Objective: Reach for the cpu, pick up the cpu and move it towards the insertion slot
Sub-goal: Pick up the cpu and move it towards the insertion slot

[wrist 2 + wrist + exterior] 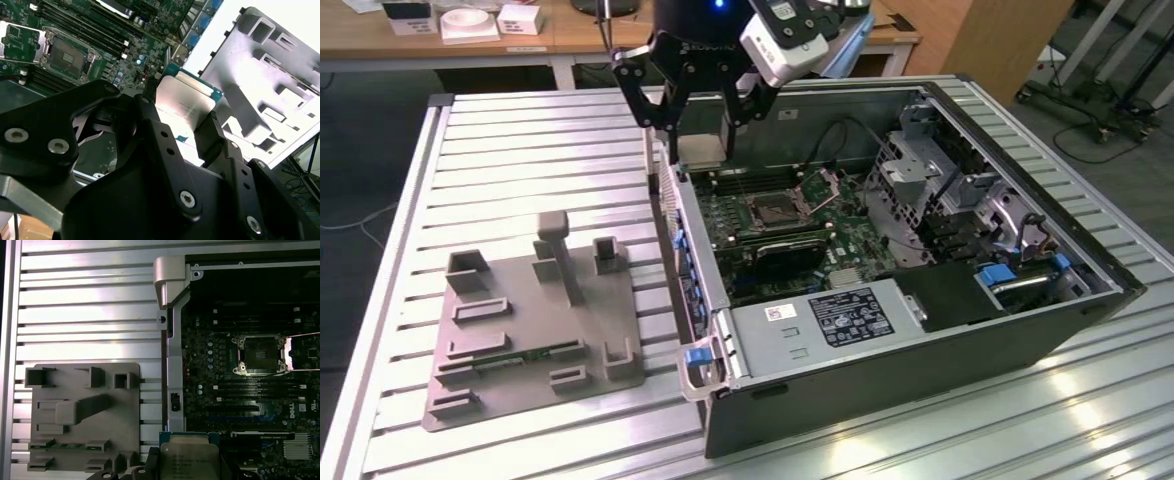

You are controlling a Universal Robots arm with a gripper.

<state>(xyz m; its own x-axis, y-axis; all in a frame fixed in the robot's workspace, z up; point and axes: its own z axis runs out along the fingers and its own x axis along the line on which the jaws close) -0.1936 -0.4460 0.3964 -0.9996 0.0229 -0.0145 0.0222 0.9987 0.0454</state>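
Grasping the cpu [187, 102], a flat silvery square chip, by opposite edges, the black claw [175, 132] hangs above the open case's wall, keeping it level and well apart from the silver-framed insertion slot [260, 355].

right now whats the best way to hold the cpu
By two opposite edges, from above the flat lid, as the gripper holds it now: the cpu is a thin square plate, so only its rim gives the fingers purchase.
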